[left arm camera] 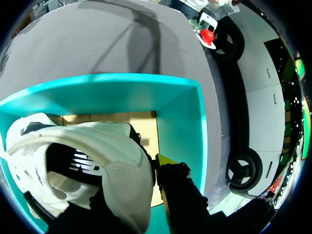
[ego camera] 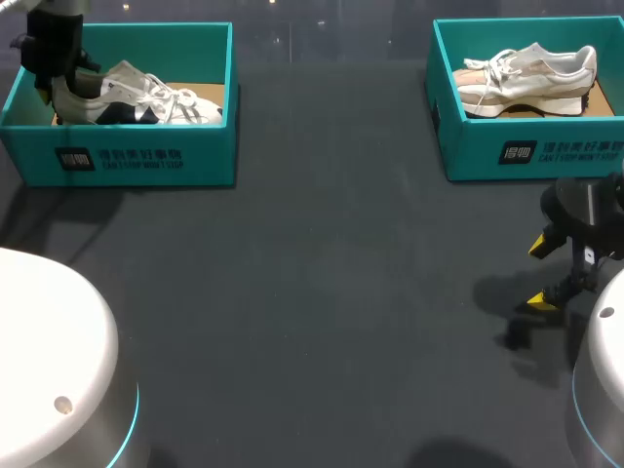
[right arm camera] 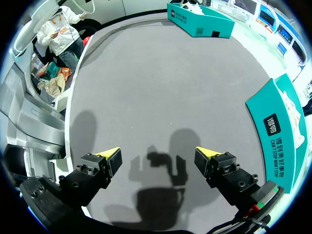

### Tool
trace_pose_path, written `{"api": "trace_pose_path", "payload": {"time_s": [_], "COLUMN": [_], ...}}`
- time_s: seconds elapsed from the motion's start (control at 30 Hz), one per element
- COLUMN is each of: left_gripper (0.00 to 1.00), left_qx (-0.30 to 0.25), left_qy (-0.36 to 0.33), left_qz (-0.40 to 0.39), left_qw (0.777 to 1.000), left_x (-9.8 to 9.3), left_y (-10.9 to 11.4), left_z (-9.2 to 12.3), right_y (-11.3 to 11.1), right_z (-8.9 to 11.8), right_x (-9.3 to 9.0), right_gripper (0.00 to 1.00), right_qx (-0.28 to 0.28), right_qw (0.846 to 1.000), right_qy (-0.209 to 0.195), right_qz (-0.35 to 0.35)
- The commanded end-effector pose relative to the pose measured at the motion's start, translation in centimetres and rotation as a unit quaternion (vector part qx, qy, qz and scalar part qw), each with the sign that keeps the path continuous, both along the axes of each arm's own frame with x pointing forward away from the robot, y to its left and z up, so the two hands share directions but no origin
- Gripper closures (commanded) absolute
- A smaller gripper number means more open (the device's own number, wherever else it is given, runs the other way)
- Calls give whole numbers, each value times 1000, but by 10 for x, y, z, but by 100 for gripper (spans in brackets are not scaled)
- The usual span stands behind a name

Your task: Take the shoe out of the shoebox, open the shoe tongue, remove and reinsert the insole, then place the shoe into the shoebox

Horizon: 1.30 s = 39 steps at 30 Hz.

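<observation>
Grips heel of shoe inside shoebox with left end effector; hovers right end effector, splayed, over dark tabletop.

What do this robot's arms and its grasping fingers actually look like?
The left arm and right arm have big, rounded white housings, each ringed by a thin glowing cyan band. The right gripper is black and blocky, with two chunky fingers ending in bright yellow wedge-shaped tips, and small red and green marks near one base. The left gripper is black too.
</observation>
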<state>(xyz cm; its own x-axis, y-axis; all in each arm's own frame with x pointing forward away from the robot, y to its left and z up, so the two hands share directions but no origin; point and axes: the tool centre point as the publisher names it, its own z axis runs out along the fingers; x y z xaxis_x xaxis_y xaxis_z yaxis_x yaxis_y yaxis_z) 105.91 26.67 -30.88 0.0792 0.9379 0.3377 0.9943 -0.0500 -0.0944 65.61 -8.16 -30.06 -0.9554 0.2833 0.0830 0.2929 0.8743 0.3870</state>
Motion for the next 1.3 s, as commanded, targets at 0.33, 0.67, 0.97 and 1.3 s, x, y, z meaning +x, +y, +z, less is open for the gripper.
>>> {"api": "trace_pose_path", "payload": {"time_s": [0.33,0.67,0.97,1.3], "left_gripper": [100,100,100,100], "left_qx": [-1,-6,-5,-18], "left_qy": [7,9,11,11], "left_qz": [11,12,5,11], "left_qw": [1000,1000,1000,1000], "left_x": [-1,-3,-10,-11], "left_y": [19,23,21,28], "left_z": [-12,-22,-42,-52], "right_y": [0,0,0,0], "right_z": [0,0,0,0], "right_x": [-2,-2,-2,-2], "right_gripper": [0,0,0,0], "right_qx": [-1,-1,-1,-1], "right_qw": [1000,1000,1000,1000], "right_qy": [-1,-1,-1,-1], "right_qz": [-1,-1,-1,-1]}}
